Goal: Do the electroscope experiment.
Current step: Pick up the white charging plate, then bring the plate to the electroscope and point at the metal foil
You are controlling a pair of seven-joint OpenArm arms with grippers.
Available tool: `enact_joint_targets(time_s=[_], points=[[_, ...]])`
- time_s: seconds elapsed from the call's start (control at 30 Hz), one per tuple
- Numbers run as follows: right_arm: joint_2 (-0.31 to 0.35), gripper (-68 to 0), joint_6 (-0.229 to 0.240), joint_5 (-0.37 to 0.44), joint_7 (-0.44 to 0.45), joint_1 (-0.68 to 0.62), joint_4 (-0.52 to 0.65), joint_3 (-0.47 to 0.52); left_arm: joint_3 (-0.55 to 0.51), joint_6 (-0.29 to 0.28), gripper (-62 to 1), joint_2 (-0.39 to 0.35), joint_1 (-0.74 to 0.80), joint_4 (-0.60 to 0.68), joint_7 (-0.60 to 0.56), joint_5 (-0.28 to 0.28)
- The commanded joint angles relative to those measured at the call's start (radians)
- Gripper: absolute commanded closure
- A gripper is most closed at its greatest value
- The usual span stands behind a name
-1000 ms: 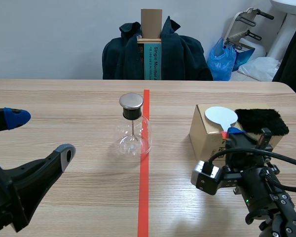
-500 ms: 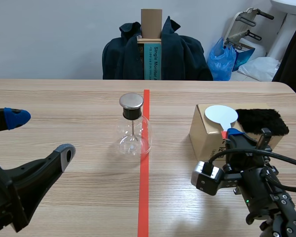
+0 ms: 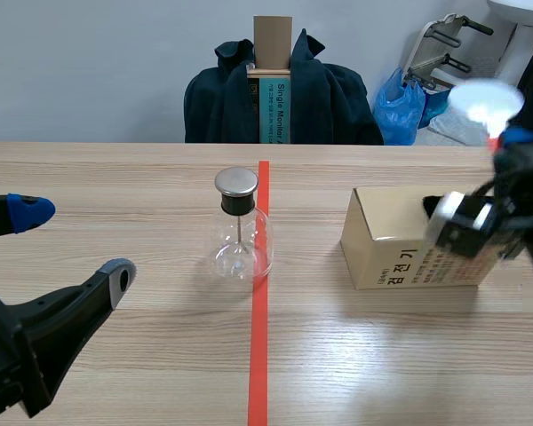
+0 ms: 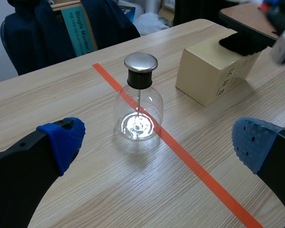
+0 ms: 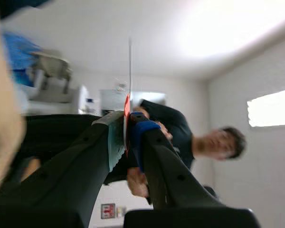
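Observation:
The electroscope, a glass flask point(image 3: 240, 232) with a metal cap point(image 3: 236, 182), stands by the red tape line; in the left wrist view the flask point(image 4: 138, 107) is ahead of my open left gripper point(image 4: 156, 141). In the scene view that left gripper point(image 3: 71, 241) hangs open at the near left, well apart from the flask. My right gripper point(image 3: 506, 138) is raised at the far right, shut on the red handle of a white disc paddle point(image 3: 486, 98). The right wrist view shows the paddle point(image 5: 129, 71) edge-on, pinched in the right gripper point(image 5: 128, 130).
A cardboard box point(image 3: 400, 240) lies right of the tape, a black fur cloth point(image 4: 242, 42) on its far end. A chair draped with a dark coat point(image 3: 280, 93) stands behind the table. A person point(image 5: 190, 137) appears in the upward-tilted right wrist view.
The right arm has lifted the white paddle off the box, up and to the right. The left arm and the flask have stayed put.

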Motion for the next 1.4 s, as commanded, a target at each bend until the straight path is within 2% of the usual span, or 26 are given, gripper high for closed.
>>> enact_joint_targets(time_s=[0.0, 0.13, 0.27, 0.3, 0.4, 0.53, 0.57, 0.67, 0.87, 1.03, 1.17, 1.37], points=[[0.039, -0.7, -0.064, 0.029, -0.007, 0.017, 0.097, 0.061, -0.001, -0.001, -62.3, -0.002, 0.005, 0.022, -0.013, -0.006], [0.085, -0.7, -0.064, 0.095, -0.008, 0.017, 0.267, 0.206, -0.001, 0.000, -62.3, -0.003, 0.005, 0.022, -0.013, 0.019], [0.095, -0.7, -0.064, 0.149, -0.006, 0.018, 0.401, 0.341, -0.001, -0.001, -62.3, -0.015, 0.005, 0.022, 0.033, 0.050], [0.095, -0.7, -0.064, 0.164, -0.002, 0.018, 0.431, 0.368, 0.000, -0.003, -57.2, -0.029, 0.005, 0.021, 0.040, 0.046], [0.095, -0.7, -0.064, 0.220, 0.029, 0.018, 0.518, 0.444, 0.014, -0.014, -34.6, -0.082, -0.013, -0.006, 0.039, 0.037], [0.095, -0.7, -0.064, 0.297, 0.068, 0.018, 0.613, 0.536, 0.070, -0.033, -4.8, -0.133, -0.148, -0.123, 0.039, 0.037], [0.095, -0.7, -0.064, 0.312, 0.074, 0.018, 0.632, 0.555, 0.090, -0.041, -1.9, -0.134, -0.198, -0.166, 0.038, 0.039], [0.095, -0.7, -0.064, 0.356, 0.100, 0.018, 0.677, 0.600, 0.163, -0.066, -2.4, -0.133, -0.358, -0.319, 0.009, 0.044], [0.092, -0.7, -0.064, 0.410, 0.138, 0.018, 0.715, 0.648, 0.322, -0.085, -2.7, -0.098, -0.658, -0.643, -0.144, 0.048], [0.084, -0.7, -0.064, 0.452, 0.177, 0.018, 0.715, 0.654, 0.437, -0.129, -2.7, -0.027, -0.827, -0.843, -0.243, 0.145], [0.084, -0.7, -0.064, 0.477, 0.198, 0.018, 0.715, 0.654, 0.528, -0.128, -2.7, 0.042, -0.918, -0.962, -0.301, 0.224], [0.082, -0.6, -0.064, 0.478, 0.204, 0.018, 0.715, 0.653, 0.625, -0.087, -2.7, 0.136, -1.006, -1.097, -0.332, 0.277]])
